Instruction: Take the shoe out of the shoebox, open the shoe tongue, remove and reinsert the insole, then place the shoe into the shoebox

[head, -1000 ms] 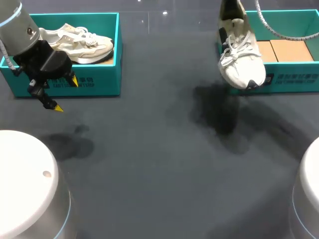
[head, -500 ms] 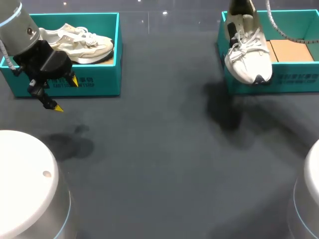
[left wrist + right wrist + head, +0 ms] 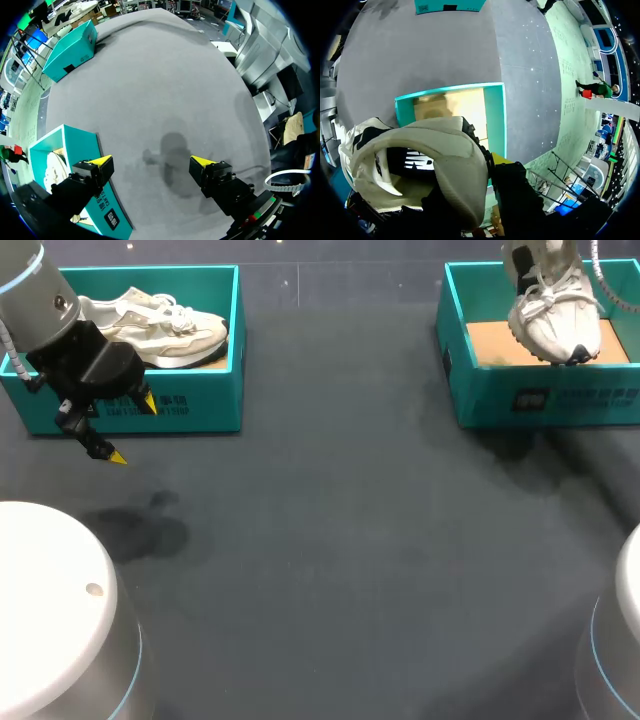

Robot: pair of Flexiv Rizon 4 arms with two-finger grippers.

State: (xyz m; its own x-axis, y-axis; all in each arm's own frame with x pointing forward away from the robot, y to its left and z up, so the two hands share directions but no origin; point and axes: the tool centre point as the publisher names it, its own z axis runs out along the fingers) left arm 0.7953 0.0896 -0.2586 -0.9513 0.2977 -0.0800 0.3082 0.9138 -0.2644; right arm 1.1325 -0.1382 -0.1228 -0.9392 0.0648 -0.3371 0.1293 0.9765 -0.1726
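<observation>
White lace-up sneaker [image 3: 553, 315]: hangs toe-down over the right-hand teal cardboard shoebox [image 3: 480, 400], right end effector [image 3: 481, 161] clamped on its heel end, seemingly so it can be lowered in toe first. Left end effector [image 3: 151, 162]: fingers apart, empty, parked over the dark grey table [image 3: 320, 540] beside the other teal shoebox [image 3: 200, 405], likely to leave the right arm room.

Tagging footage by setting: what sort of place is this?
Probably a robot test bench for shoe handling: a dark table with a teal left shoebox and right shoebox, a white shoe hanging over the right one, and the yellow-tipped left tool.
</observation>
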